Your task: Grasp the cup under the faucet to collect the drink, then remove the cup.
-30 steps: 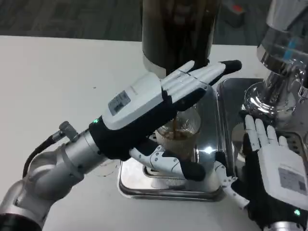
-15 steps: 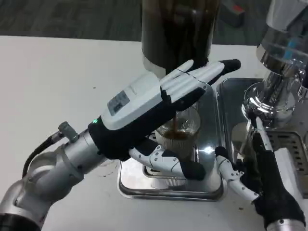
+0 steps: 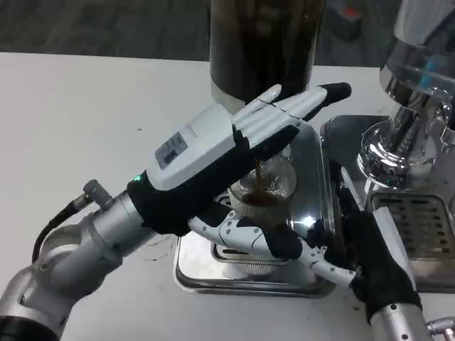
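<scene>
My left hand (image 3: pixel 213 160) has its fingers (image 3: pixel 281 114) spread above the filling cup (image 3: pixel 264 190), holding nothing; I judge steadiness essential. I cannot tell my right hand's (image 3: pixel 366 245) hold.

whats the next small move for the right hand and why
Probably close the right hand around the cup. Its fingers sit just beside the glass on the steel tray, the left hand hovers above, and dark drink is streaming in, with the cup only partly filled.

One head view looks steeply down and forward from close above the counter (image 3: pixel 85 106), its dark far edge crossing the frame's top.
</scene>
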